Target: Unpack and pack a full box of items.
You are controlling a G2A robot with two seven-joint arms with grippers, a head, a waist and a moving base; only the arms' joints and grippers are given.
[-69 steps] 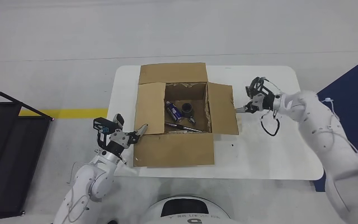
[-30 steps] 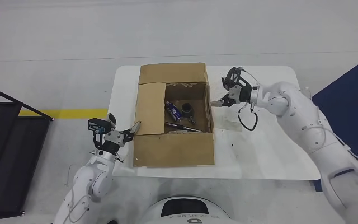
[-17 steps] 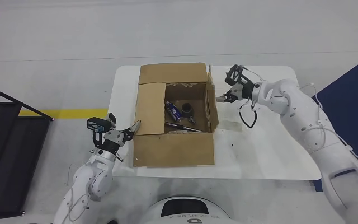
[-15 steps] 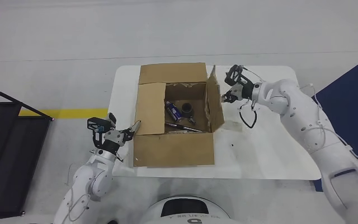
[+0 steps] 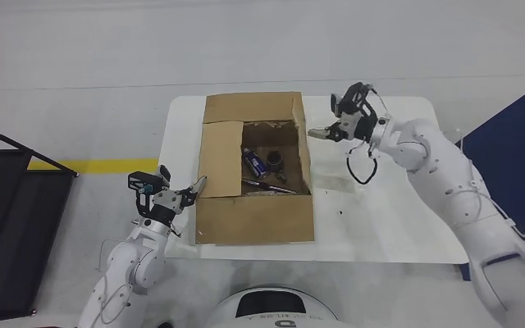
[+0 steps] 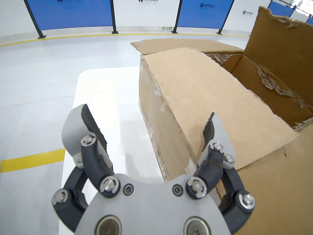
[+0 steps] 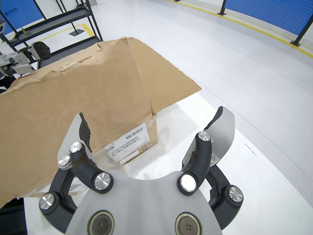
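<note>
An open cardboard box (image 5: 255, 220) stands in the middle of the white table (image 5: 394, 213). Its far and near flaps lie spread outward and the left flap lies folded in over the opening, while the right flap (image 5: 304, 156) stands upright. Inside lie a blue-and-white cylinder (image 5: 253, 161), a black round part (image 5: 275, 157) and a long dark tool (image 5: 271, 188). My right gripper (image 5: 321, 133) is open, right against the outer face of the upright flap (image 7: 68, 113) near its top edge. My left gripper (image 5: 197, 187) is open beside the left flap's near corner (image 6: 215, 103), holding nothing.
A white label (image 7: 128, 143) is stuck on the box's right wall. Bare tabletop stretches to the right of the box. A black rack (image 5: 25, 221) stands on the floor left of the table.
The right gripper came in from the table's right side and the box's right flap went from lying flat to standing upright. The left gripper drew back slightly from the box.
</note>
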